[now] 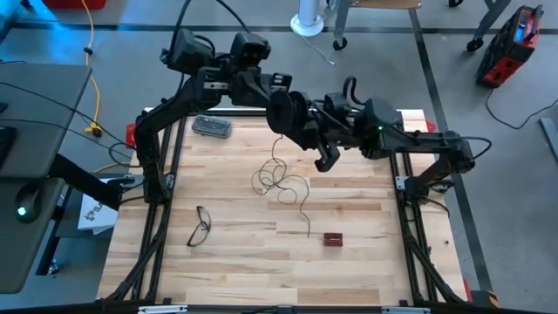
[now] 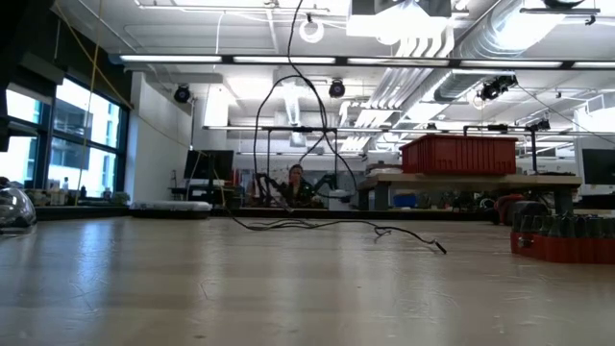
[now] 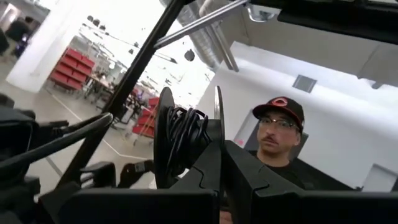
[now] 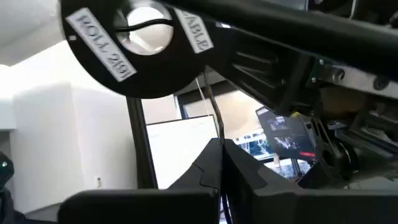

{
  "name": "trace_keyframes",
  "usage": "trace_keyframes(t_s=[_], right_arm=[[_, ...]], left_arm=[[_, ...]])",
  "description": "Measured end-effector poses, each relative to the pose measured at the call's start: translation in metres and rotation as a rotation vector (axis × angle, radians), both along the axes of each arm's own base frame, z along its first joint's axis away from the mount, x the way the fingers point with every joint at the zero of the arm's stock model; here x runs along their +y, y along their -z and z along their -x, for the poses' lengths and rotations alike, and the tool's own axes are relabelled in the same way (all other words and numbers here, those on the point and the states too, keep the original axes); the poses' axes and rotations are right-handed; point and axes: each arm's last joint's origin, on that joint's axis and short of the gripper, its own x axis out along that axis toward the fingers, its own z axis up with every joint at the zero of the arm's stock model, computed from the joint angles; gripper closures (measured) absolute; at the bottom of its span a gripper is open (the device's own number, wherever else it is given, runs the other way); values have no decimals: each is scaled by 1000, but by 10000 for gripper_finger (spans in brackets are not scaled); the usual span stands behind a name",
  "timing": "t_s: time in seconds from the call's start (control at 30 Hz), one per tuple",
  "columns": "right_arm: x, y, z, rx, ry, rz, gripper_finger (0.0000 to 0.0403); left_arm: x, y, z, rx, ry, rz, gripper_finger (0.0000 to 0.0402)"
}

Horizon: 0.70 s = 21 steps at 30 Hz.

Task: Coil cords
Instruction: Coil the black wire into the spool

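Left fingers (image 3: 221, 171) clamping reel (image 3: 183, 140), right fingers (image 4: 221, 165) closed (wire (image 1: 281, 179) dangling)

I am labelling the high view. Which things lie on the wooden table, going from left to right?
Eyeglasses → clear case → loose wire loops → small red block.

black reel (image 4: 134, 43) with pale centre, thin dark wire (image 1: 281, 179), black-framed eyeglasses (image 1: 200, 226)
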Motion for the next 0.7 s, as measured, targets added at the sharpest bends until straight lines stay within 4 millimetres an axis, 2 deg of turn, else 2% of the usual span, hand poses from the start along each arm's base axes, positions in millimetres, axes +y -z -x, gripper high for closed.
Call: trace_keyframes(t_s=[0.27, 0.57, 0.7], right_arm=[[1, 4, -7, -12, -30, -27, 403], [4, 5, -8, -6, -58, -24, 403], [3, 5, -7, -9, -55, -25, 403]], left_arm=[[-1, 0, -1, -78, -50, -45, 401], [33, -2, 12, -123, -168, -100, 402], [45, -7, 25, -124, -205, -116, 402]])
